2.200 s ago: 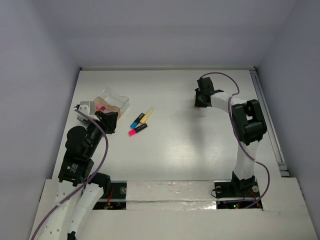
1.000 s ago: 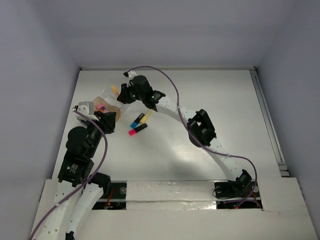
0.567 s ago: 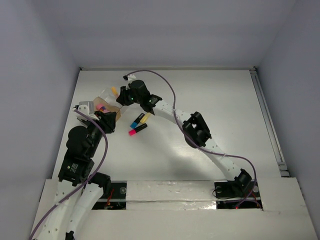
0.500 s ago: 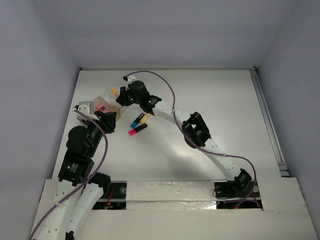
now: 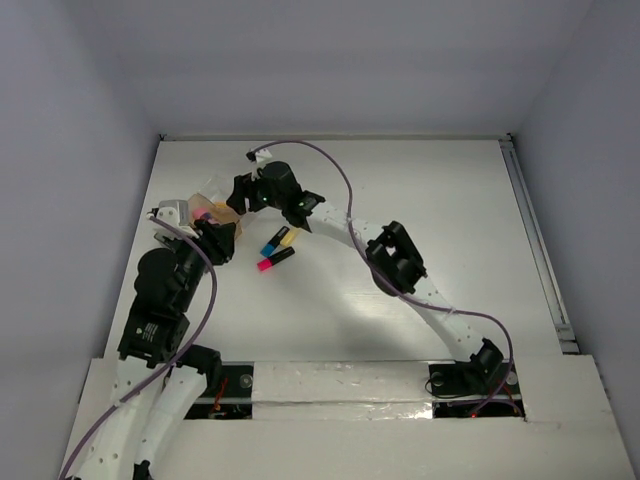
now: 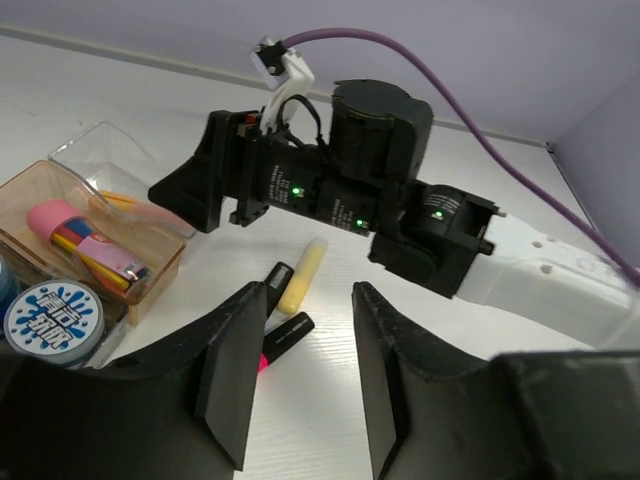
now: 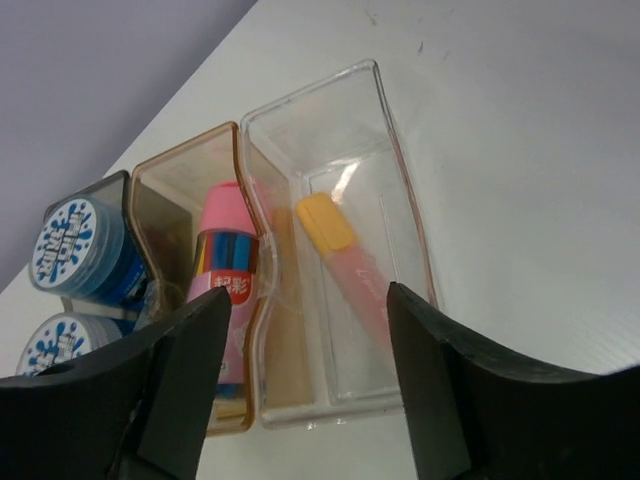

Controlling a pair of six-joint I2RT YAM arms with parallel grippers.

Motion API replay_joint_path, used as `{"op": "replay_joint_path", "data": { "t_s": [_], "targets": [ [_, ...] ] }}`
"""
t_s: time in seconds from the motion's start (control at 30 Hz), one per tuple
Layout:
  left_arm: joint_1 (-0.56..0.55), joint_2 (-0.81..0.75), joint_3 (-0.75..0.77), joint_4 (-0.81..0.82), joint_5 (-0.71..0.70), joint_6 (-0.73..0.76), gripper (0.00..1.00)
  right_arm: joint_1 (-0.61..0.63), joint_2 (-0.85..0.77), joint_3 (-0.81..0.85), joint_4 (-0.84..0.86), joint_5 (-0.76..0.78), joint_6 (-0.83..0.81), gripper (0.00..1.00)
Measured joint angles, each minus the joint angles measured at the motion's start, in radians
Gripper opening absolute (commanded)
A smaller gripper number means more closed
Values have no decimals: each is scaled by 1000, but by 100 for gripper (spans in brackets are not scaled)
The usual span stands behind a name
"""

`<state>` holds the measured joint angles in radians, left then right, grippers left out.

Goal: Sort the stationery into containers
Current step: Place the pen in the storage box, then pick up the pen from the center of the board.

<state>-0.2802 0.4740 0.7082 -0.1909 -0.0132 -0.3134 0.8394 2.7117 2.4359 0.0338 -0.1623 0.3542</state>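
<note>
My right gripper (image 7: 310, 298) hangs open just above the clear container (image 7: 400, 170). An orange-pink tube (image 7: 345, 260) lies loose inside that container. The adjoining brown container (image 7: 165, 180) holds a pink stick (image 7: 225, 250), and a greyish one (image 7: 120, 265) holds a blue-and-white disc (image 7: 75, 235). My left gripper (image 6: 309, 292) is open and empty, high over the table beside the containers (image 5: 210, 200). Ahead of it lie the yellow highlighter (image 6: 302, 277) and pink highlighter (image 6: 285, 335). The blue highlighter (image 5: 272, 243) is half hidden behind my left finger in the left wrist view.
The right arm (image 5: 400, 262) stretches diagonally across the middle of the table from its base at the near right. A purple cable (image 5: 335, 175) loops above it. Walls close in the table at the back and both sides.
My right gripper's jaws have spread and the tube's yellow cap no longer shows in the top view. The left gripper has opened too and shifted slightly.
</note>
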Motion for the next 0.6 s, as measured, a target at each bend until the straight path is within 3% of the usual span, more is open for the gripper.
{"op": "replay_joint_path", "data": {
  "t_s": [0.07,0.1,0.13,0.17,0.23,0.47,0.6],
  "targets": [
    [12,9,0,1,1,0,31,0,-58,-93,26,2,-1,49],
    [18,16,0,1,7,0,22,0,-111,-177,39,6,0,34],
    [24,24,0,4,14,-2,18,0,-166,-254,51,13,-3,10],
    [30,33,0,9,23,-2,13,0,-229,-344,79,25,-5,0],
    [36,61,0,20,43,-4,1,0,-367,-516,117,57,1,0],
    [21,225,6,27,90,-15,0,-35,-921,-1094,283,141,3,0],
    [-83,378,60,11,19,-19,0,-75,-1197,-1397,272,228,18,0]
  ]
}}
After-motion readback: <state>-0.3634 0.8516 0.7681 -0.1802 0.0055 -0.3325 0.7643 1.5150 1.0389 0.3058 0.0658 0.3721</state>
